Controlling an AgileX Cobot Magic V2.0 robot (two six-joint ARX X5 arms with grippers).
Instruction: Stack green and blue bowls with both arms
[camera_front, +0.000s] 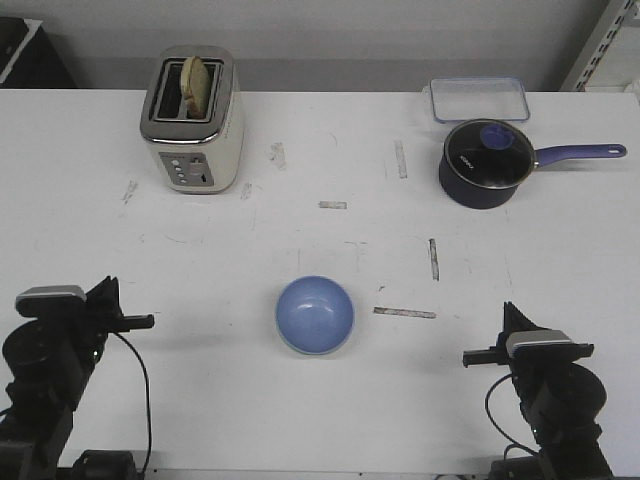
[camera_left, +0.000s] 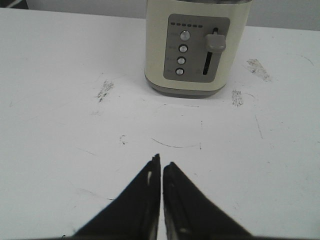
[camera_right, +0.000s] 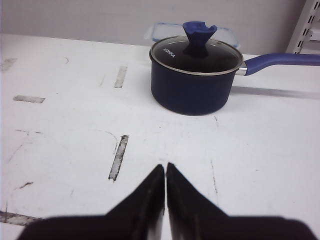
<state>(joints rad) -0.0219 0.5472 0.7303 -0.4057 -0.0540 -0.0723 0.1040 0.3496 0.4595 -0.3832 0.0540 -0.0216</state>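
The light blue bowl stands upright at the table's front middle, between the two arms. A thin pale edge shows under its lower left rim; I cannot tell whether that is the green bowl, which is nowhere else in view. My left gripper is at the front left, shut and empty, well left of the bowl. In the left wrist view its jaws are together over bare table. My right gripper is at the front right, shut and empty, right of the bowl. Its jaws are also together over bare table.
A cream toaster with a slice in it stands at the back left and also shows in the left wrist view. A dark navy saucepan with glass lid stands at the back right, and shows in the right wrist view. A clear container lies behind it.
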